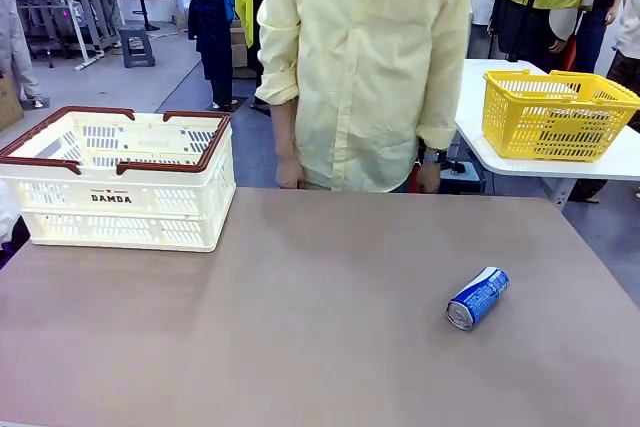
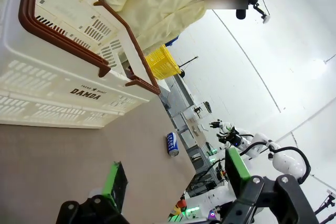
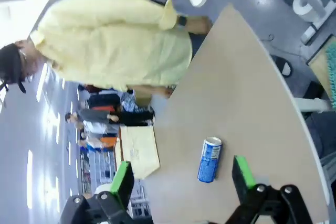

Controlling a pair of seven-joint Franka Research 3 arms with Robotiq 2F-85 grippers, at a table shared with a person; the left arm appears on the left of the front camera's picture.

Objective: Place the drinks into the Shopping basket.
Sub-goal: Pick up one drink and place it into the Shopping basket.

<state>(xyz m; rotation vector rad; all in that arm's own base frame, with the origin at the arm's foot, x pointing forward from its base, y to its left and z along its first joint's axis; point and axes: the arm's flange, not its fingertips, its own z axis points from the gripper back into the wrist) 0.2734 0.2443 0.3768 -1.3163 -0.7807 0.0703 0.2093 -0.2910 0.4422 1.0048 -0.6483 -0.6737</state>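
- The left jaws stand wide apart over the brown surface [image 1: 300, 347], with nothing between their green pads [image 2: 116, 181].
- Ahead of the left jaws and off to one side stands the cream Shopping basket [image 2: 52, 80], upright, with a dark red-brown rim and "DAMDA" on its wall.
- A blue drink can [image 1: 477, 298] lies on its side on the surface, farther ahead of the left jaws and well apart from the basket.
- The right jaws are spread wide too, and empty. The can lies well beyond their tips, in line with the gap, nearer one pad and not touching it.
- Beyond the can, a person [image 1: 365, 57] in a pale yellow shirt stands at the surface's far edge.
- Behind the person, a yellow plastic basket [image 1: 555, 112] sits on a white table [image 1: 620, 162].
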